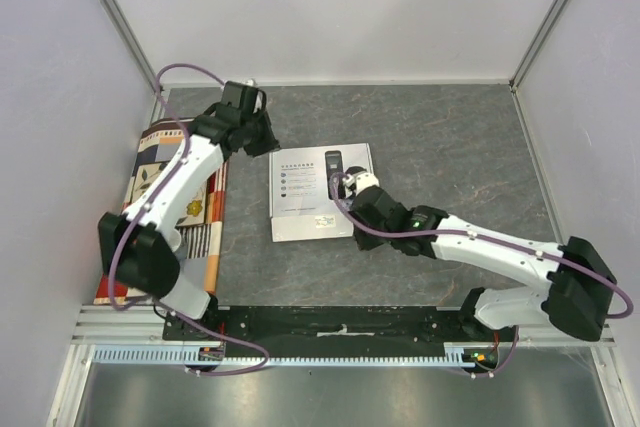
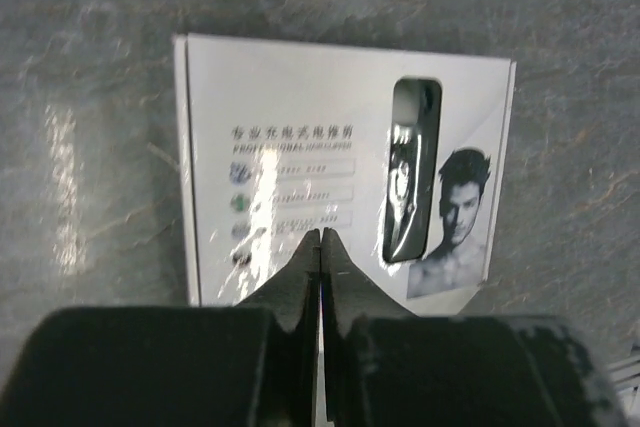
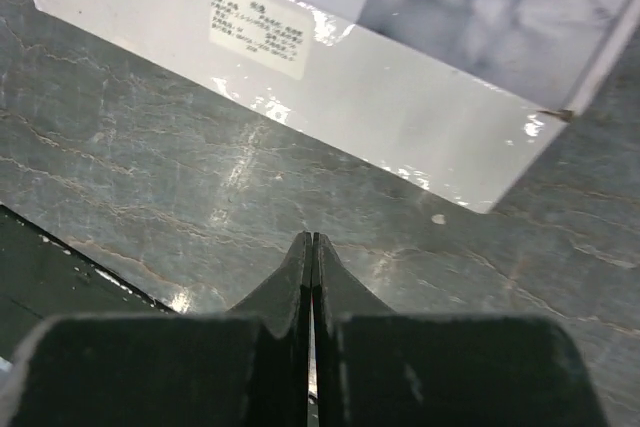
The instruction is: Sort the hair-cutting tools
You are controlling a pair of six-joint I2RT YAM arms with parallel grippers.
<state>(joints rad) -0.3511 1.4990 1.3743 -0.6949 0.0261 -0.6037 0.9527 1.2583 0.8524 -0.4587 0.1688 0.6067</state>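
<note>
A closed white box (image 1: 312, 197) lies flat on the grey table. Its lid has a printed man's face and a clear window. Through that window I see the black clipper (image 2: 413, 172), which also shows in the top view (image 1: 333, 162). The comb guard, cable and bottles are hidden. My left gripper (image 1: 266, 139) is shut and empty, above the box's far-left side; in its wrist view (image 2: 320, 237) the fingertips sit over the lid (image 2: 280, 97). My right gripper (image 1: 358, 230) is shut and empty, over bare table just off the box's side wall (image 3: 400, 117).
A patterned cloth mat (image 1: 160, 197) lies along the left wall under the left arm. White walls close in the table on three sides. A black rail (image 1: 340, 322) runs along the near edge.
</note>
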